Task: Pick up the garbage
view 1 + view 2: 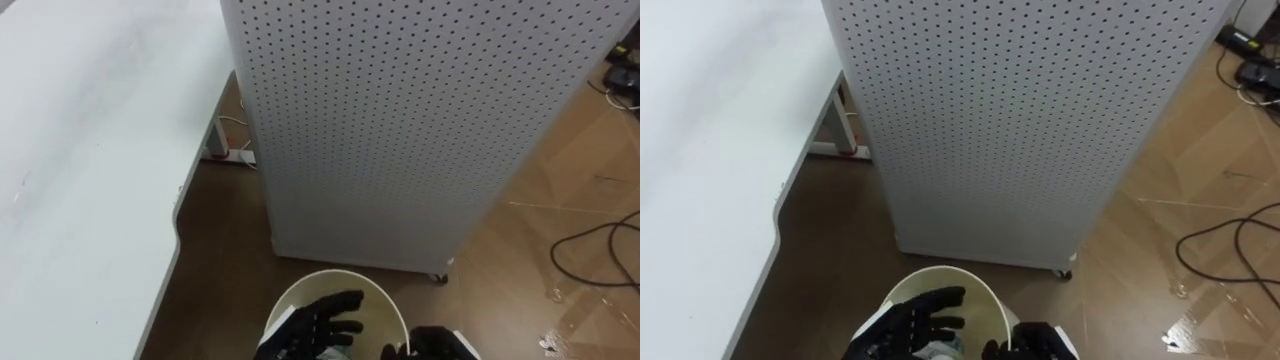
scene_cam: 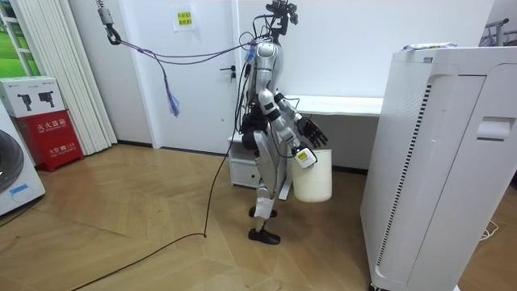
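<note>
A white bin (image 1: 385, 300) (image 1: 985, 290) (image 2: 313, 179) is held in front of me, between the white table and the tall white unit. My left hand (image 1: 318, 322) (image 1: 912, 320) (image 2: 313, 132) hovers over its mouth with fingers spread, open and holding nothing. Some pale crumpled garbage (image 1: 942, 349) lies inside the bin under that hand, mostly hidden. My right hand (image 1: 440, 345) (image 1: 1038, 345) (image 2: 303, 155) is at the bin's right rim with fingers curled over it. In the room view the bin hangs off the floor from this hand.
A white table (image 1: 80, 180) runs along my left. Straight ahead stands a tall white unit with a perforated panel (image 1: 400, 130) (image 2: 436, 162). Dark cables (image 1: 590, 250) lie on the wooden floor to the right. A thin white cable shows under the table.
</note>
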`<state>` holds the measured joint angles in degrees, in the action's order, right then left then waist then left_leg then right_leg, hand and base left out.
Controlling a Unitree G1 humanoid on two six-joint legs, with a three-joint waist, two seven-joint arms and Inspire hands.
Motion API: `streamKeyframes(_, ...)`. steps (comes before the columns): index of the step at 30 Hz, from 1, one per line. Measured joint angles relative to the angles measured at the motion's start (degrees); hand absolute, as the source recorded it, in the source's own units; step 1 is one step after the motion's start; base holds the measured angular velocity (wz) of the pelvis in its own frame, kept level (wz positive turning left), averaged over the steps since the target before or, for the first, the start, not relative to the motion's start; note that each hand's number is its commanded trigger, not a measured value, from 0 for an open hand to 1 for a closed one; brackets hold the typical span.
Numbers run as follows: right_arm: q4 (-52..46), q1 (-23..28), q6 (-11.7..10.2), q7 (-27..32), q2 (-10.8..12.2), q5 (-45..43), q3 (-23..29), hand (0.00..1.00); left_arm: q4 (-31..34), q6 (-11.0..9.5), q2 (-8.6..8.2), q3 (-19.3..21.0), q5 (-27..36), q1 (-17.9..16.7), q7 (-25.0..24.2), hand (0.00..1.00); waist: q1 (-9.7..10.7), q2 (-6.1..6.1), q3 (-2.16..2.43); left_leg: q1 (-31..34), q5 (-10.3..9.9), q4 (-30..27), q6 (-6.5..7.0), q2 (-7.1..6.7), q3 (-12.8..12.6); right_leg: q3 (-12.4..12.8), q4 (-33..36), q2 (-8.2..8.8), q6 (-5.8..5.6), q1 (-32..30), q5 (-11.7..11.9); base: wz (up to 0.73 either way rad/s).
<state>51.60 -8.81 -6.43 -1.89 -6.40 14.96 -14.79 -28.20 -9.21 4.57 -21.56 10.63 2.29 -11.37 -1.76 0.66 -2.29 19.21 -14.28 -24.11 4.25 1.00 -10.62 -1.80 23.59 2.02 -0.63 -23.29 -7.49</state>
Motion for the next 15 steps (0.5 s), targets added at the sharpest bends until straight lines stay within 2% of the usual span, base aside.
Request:
streamKeyframes(5, 1.23, 0.3, 0.19, -0.24, -0.96, -0.78, -0.84, 1.0, 0.02, -0.03, -0.03, -0.04, 0.56, 0.01, 0.88, 0.0, 0.05, -0.26, 0.12, -0.11, 0.0, 0.08, 0.0, 0.01, 0.01, -0.02, -0.28, -0.03, 0.05, 0.27, 0.03, 0.0)
streamKeyframes(11, 1.23, 0.47, 0.19, -0.44, -1.07, -0.66, -0.9, 1.0, 0.12, -0.07, 0.06, -0.1, 2.29, 0.09, 1.13, 0.0, 0.14, -0.81, 0.34, -1.31, 0.1, 0.94, -0.14, 0.03, -0.03, -0.01, -0.97, -0.16, 0.16, 1.29, 0.13, -0.01)
streamKeyframes(15, 1.31, 0.86, 0.16, -0.75, -1.18, 0.58, -0.84, 1.0, 1.72, -0.19, 0.83, 0.14, 2.16, 0.19, 1.2, 0.0, 0.06, -0.91, 0.4, -3.49, 0.22, 2.06, -0.29, -0.17, -0.3, 0.09, -1.33, -0.18, 0.16, 2.69, 0.13, -0.06)
